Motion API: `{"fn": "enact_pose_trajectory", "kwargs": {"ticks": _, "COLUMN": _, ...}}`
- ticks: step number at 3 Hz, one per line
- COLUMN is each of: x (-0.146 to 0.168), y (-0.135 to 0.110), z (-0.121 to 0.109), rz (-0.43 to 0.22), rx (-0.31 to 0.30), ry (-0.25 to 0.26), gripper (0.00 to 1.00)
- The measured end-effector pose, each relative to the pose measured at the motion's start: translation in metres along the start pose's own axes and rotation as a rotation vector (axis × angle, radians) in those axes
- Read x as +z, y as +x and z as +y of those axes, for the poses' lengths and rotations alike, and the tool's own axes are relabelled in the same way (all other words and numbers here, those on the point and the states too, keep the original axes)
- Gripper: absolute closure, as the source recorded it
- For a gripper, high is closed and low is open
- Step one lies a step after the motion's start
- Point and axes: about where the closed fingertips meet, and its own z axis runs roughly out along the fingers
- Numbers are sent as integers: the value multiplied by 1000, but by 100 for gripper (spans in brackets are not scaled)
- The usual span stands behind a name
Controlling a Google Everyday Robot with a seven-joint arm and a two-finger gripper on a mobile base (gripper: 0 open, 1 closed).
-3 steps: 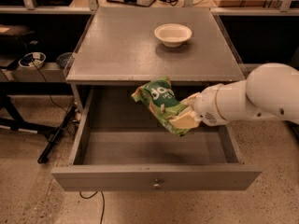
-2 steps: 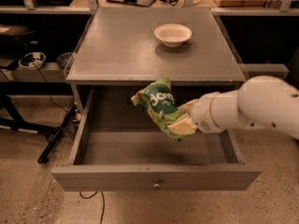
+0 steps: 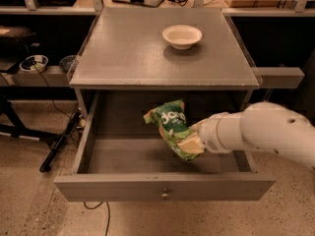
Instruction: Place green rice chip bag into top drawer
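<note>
Gripper (image 3: 191,144) of a white robot arm (image 3: 266,132) hung inside the open top drawer (image 3: 162,187), right of the drawer's middle and above its floor. Its pale fingers were closed on the lower end of the green rice chip bag (image 3: 170,124). The bag slanted up and to the left from the grip, over the drawer's floor and between its side walls; whether it touched the floor I could not tell. A white bowl (image 3: 182,36) sat on the cabinet top (image 3: 128,58), above and behind the drawer. To my eye the risks were these: let go at that slant, the shiny pouch might stand propped and stick up above the drawer's walls, catching under the cabinet top, or the crinkly film might cling to a finger and be dragged back out.
</note>
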Motion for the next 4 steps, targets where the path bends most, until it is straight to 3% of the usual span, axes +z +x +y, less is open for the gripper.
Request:
{"fn": "enact_pose_trajectory", "kwargs": {"ticks": 1, "x": 20, "y": 25, "z": -3, "rz": 48, "rx": 44, "ry": 17, "gripper": 100}}
{"fn": "enact_pose_trajectory", "kwargs": {"ticks": 3, "x": 49, "y": 44, "z": -9, "rz": 87, "rx": 72, "ry": 3, "gripper": 100}}
{"fn": "enact_pose_trajectory", "kwargs": {"ticks": 4, "x": 49, "y": 44, "z": -9, "rz": 87, "rx": 72, "ry": 2, "gripper": 81}}
